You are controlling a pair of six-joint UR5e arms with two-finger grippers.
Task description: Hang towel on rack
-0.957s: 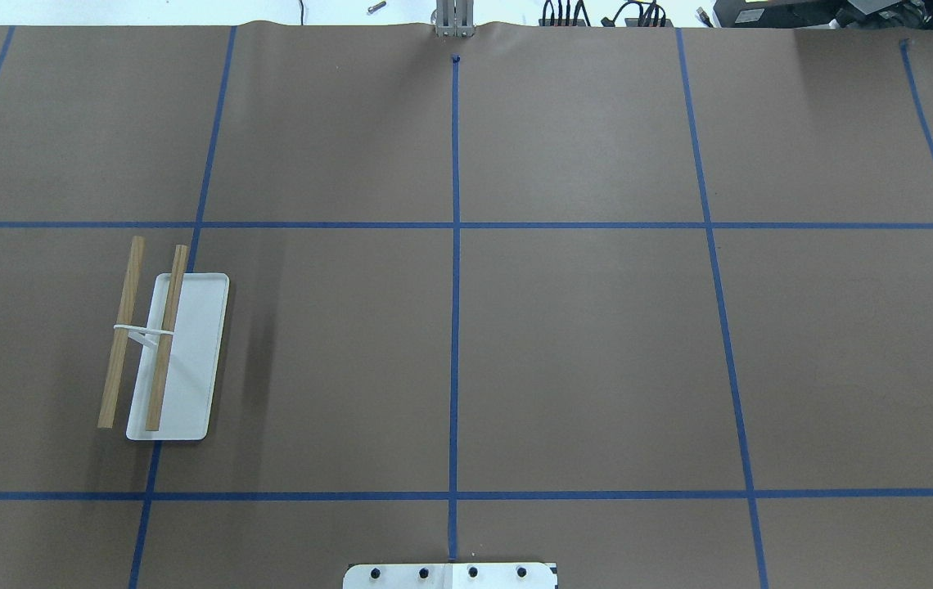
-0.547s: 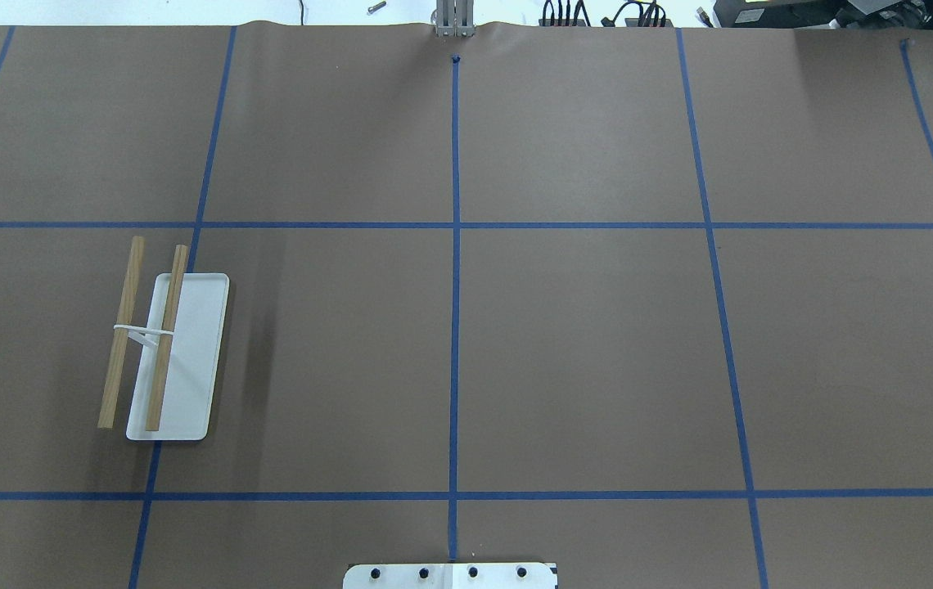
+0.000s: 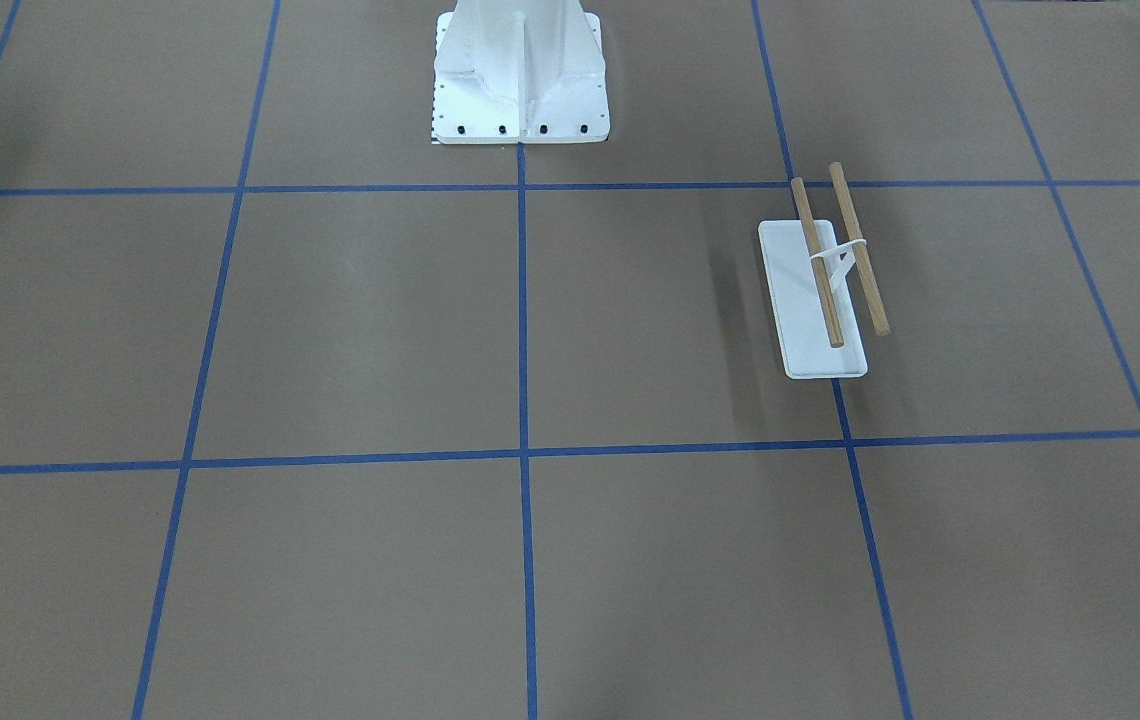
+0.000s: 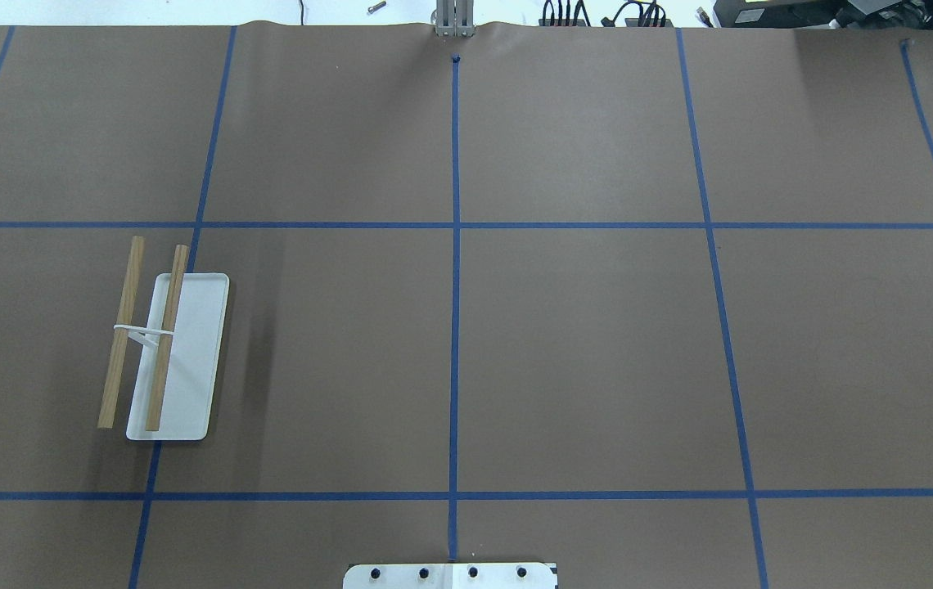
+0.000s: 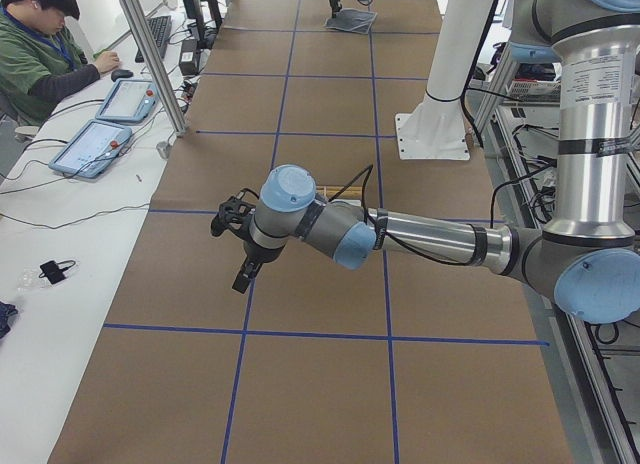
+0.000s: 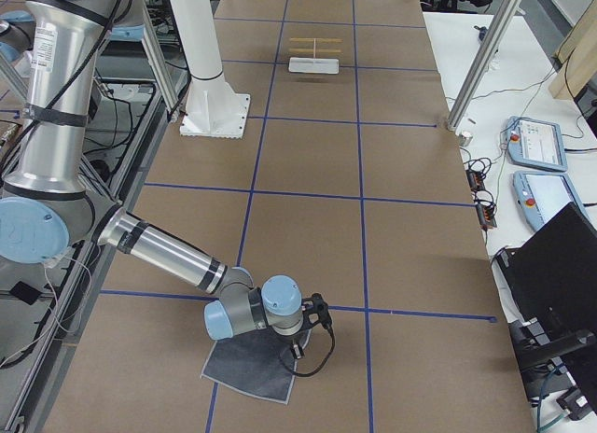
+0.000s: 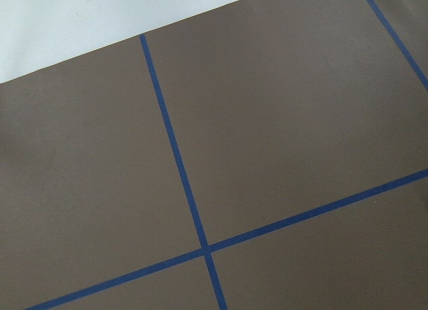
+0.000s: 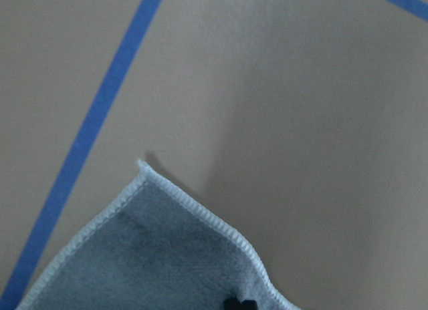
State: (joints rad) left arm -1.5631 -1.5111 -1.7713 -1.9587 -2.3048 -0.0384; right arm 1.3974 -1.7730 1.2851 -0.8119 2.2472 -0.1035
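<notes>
The rack (image 3: 814,300) stands on the brown table on my left side, with a white base and two bare wooden rods; it also shows in the overhead view (image 4: 188,360) and far off in the exterior right view (image 6: 314,58). The towel (image 6: 250,366) lies flat, dark grey side up, at the table's right end; its pale stitched corner fills the right wrist view (image 8: 154,256). My right gripper (image 6: 300,347) hangs low over the towel's edge; it is closed. My left gripper (image 5: 235,246) hovers above the table, state unclear.
The white robot pedestal (image 3: 520,80) is bolted at the table's near-robot edge. Blue tape lines grid the brown paper. An operator (image 5: 40,44) sits at a side bench with tablets (image 5: 90,149). A laptop (image 6: 560,265) stands beside the right end.
</notes>
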